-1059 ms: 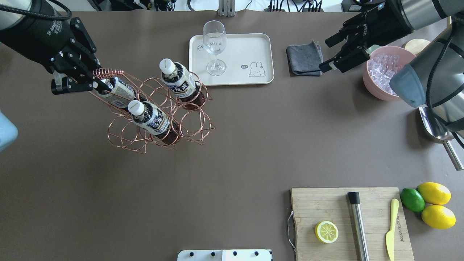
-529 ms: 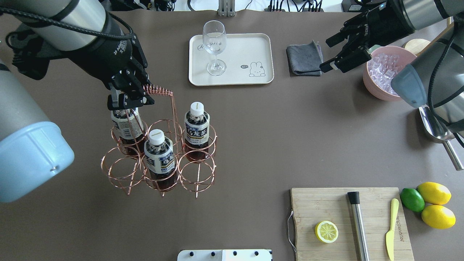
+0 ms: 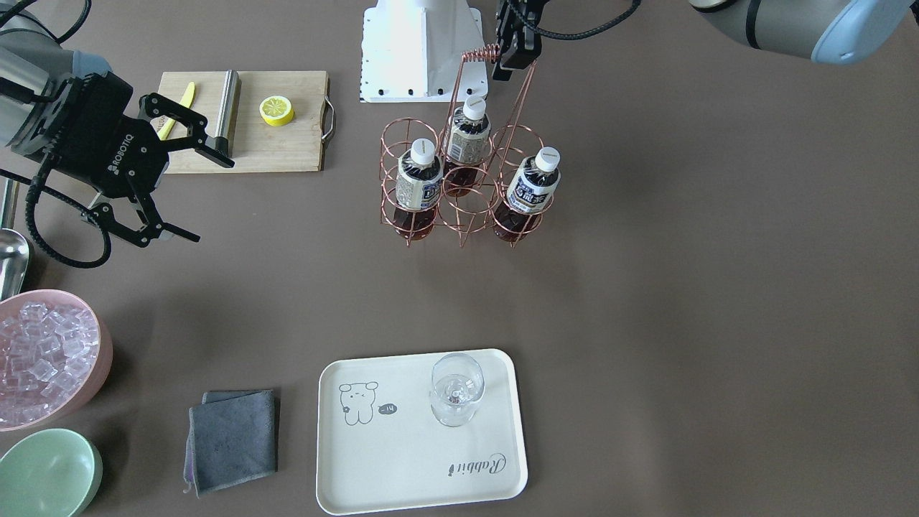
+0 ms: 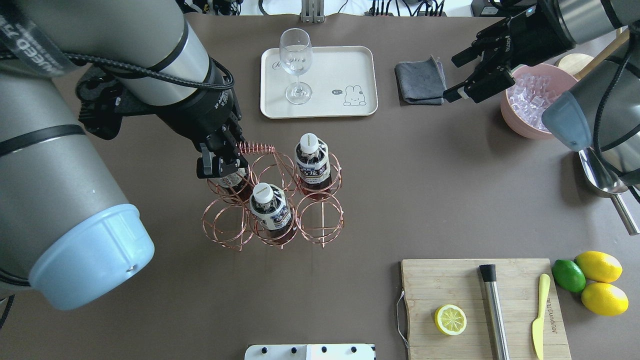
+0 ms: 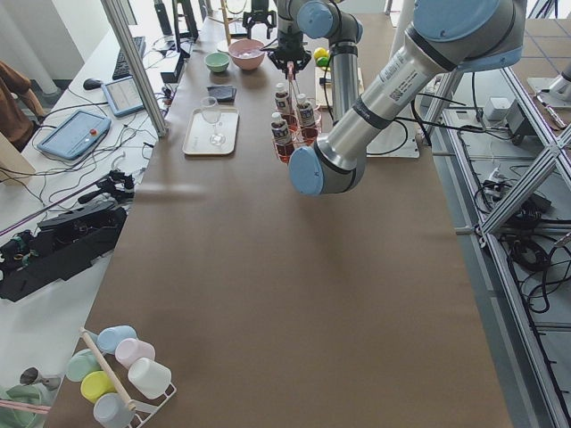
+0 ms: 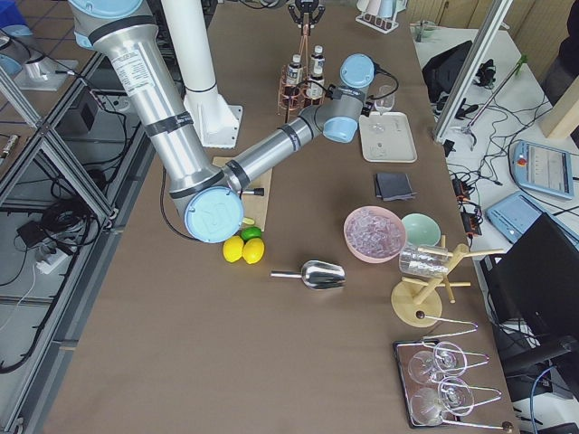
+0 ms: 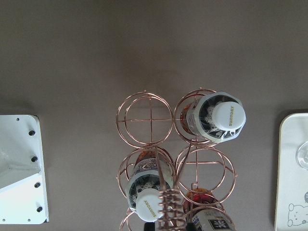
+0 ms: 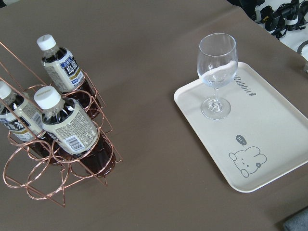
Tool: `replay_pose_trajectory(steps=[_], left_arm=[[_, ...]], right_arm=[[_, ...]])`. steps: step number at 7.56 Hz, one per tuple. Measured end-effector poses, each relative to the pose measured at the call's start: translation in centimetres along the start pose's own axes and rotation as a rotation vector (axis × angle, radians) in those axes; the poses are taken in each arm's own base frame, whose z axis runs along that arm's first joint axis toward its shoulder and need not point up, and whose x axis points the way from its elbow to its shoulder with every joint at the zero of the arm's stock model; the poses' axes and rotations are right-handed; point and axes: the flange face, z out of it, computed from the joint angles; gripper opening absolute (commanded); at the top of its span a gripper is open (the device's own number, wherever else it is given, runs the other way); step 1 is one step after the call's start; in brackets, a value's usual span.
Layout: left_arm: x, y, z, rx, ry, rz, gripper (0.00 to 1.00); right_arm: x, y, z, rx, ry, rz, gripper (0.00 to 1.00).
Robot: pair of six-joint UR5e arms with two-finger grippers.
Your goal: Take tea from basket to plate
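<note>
The copper wire basket [image 4: 320, 227] stands upright in mid-table, in front of the plate; I cannot tell whether it touches the table. It holds three tea bottles: one [image 4: 312, 162] nearest the plate, one [image 4: 270, 210] in the front middle cell, one [image 4: 231, 181] partly under my left gripper. My left gripper [image 4: 220, 161] is shut on the basket's coiled handle [image 4: 257, 148]. The left wrist view shows the coil [image 7: 166, 207] and a bottle cap [image 7: 228, 114]. The cream plate [image 4: 345, 65] carries a stemmed glass [image 4: 296, 65]. My right gripper [image 4: 454, 77] is open and empty beside the ice bowl.
A grey cloth [image 4: 420, 82] lies right of the plate. A pink bowl of ice [image 4: 532, 100] and a metal scoop [image 4: 600, 175] are at the right. A cutting board [image 4: 450, 285] with lemon half, muddler and knife, and lemons with a lime [image 4: 568, 275], are front right. A mint-green bowl [image 3: 47, 470] is by the ice bowl.
My left gripper has carried the basket by its handle from the far left toward mid-table. The basket went from tilted to upright. The right gripper has hardly moved.
</note>
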Motion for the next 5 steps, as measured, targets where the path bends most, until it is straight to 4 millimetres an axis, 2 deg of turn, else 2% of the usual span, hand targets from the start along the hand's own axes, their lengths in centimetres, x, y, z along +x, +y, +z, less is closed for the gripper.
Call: replay_pose_trajectory(steps=[3,5], left_arm=[[1.0,3.1,0.6,0.009,-0.008,-0.006,0.00],[0.3,4.4,2.1,0.020,-0.004,-0.002,0.00]], right_arm=[[0.1,0.2,0.0,0.000,0.009,0.001,1.00],[0.2,0.2,0.0,0.002,0.019,0.002,1.00]])
